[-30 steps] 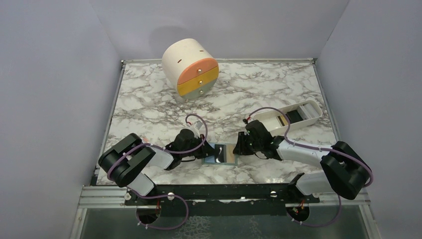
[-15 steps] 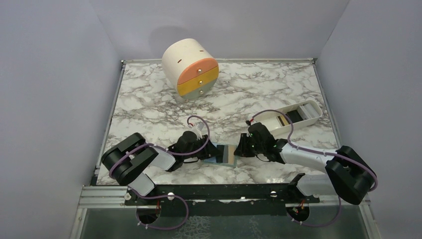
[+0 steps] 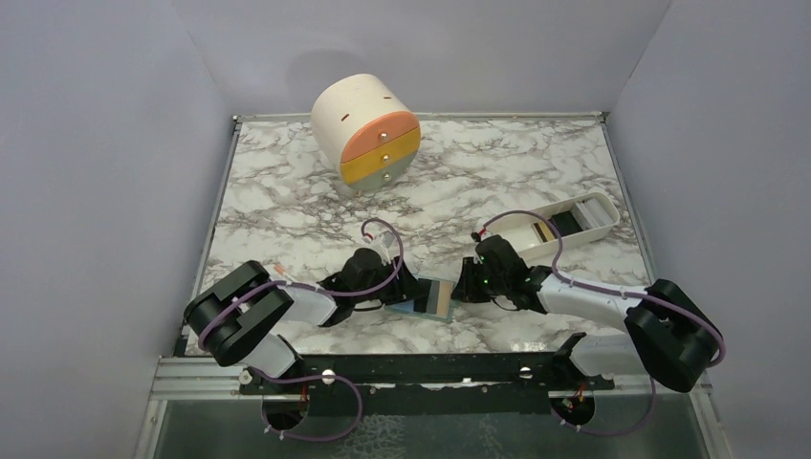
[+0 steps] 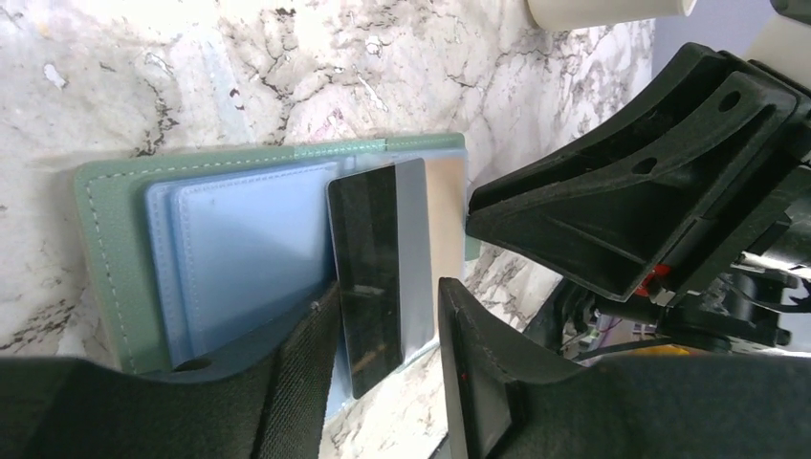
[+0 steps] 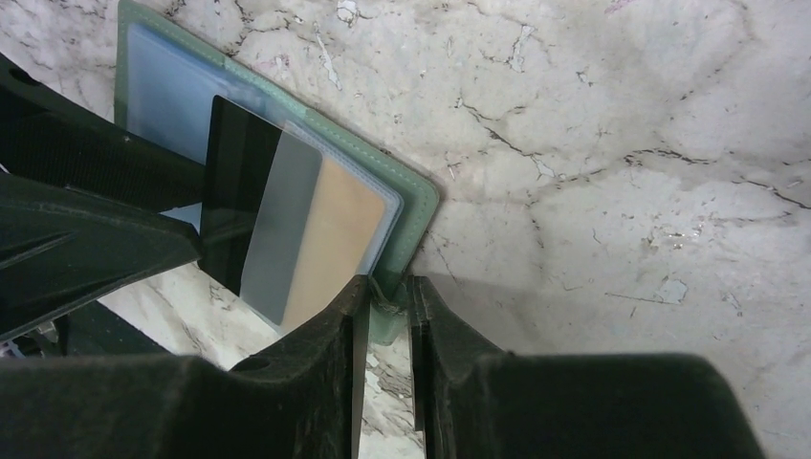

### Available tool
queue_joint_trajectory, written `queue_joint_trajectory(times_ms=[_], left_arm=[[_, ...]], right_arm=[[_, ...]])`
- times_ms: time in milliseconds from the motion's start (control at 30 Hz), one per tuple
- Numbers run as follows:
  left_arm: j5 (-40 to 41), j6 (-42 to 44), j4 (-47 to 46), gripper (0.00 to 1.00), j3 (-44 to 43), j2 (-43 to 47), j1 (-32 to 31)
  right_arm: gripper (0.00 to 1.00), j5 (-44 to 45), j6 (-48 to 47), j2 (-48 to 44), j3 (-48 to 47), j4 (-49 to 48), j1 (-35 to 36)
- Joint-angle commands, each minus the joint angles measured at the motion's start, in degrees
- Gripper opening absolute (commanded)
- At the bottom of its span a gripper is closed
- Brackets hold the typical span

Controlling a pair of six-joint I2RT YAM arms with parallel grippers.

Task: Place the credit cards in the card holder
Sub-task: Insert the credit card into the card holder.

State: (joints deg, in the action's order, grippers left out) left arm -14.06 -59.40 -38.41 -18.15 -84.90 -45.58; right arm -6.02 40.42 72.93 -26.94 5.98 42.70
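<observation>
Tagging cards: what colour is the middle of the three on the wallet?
Grey. The middle card on the wallet shows best in the right wrist view.

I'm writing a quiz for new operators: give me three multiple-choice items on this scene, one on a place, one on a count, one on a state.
1. The card holder lies: A between the left gripper and the right gripper; B at the far left corner; C at the far right corner.
2. Credit cards fanned in it: A one; B three; C five.
3. The right gripper is: A wide open; B shut on the card holder's edge; C shut on a black card.
Key: 1 A, both arms meet at it in the top view. 2 B, black, grey and tan show. 3 B, its fingers pinch the green edge.
</observation>
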Motion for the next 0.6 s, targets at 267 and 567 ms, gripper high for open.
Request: queue_joint_trajectory(times_ms=[267,567], left_arm=[[-2.4,4.37,1.54,0.34,-5.36,-3.37,-2.8],[-0.77,1.77,1.59,0.42,-3.62,-1.77,-2.8]], right_arm=[[0.2,-2.11,-3.03,5.88,-0.83,-8.32,0.24],[0.26,-0.71,-3.76,4.92,-1.92,-5.81,0.24]])
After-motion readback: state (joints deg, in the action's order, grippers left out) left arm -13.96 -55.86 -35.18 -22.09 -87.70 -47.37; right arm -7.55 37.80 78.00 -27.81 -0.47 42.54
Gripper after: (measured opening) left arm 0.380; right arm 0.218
